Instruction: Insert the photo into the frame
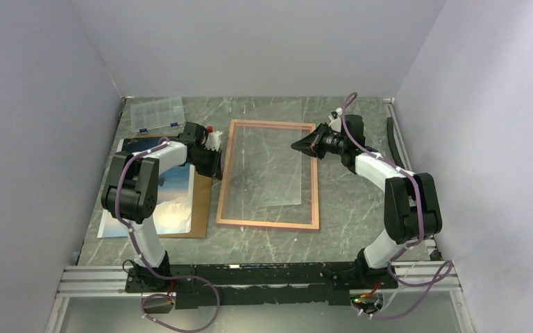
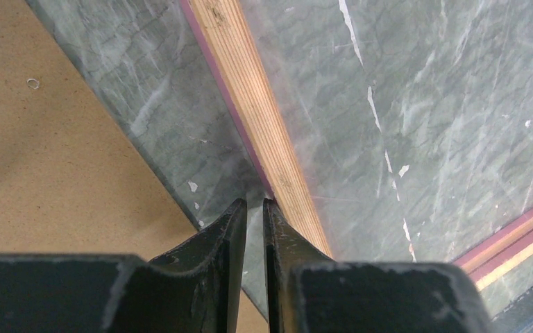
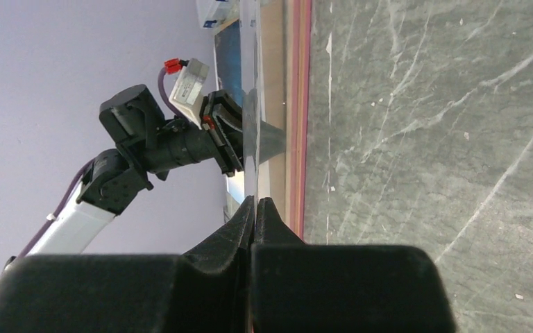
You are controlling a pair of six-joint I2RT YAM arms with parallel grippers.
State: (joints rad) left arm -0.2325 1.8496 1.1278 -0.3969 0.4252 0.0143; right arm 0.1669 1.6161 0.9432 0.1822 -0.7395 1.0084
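Lying directly on the grey marbled table [image 1: 361,208]: a frame [image 1: 267,223] resting flat in the middle with its wood-coloured side facing up, a brown board [image 1: 201,208] sitting just left of it and not touching it, and a clear plastic box [image 1: 156,114] sitting in the far left corner.

The left arm [image 1: 137,189] hides much of the photo [image 1: 178,198], and the right wrist view shows the clear sheet [image 3: 252,76] only edge-on.
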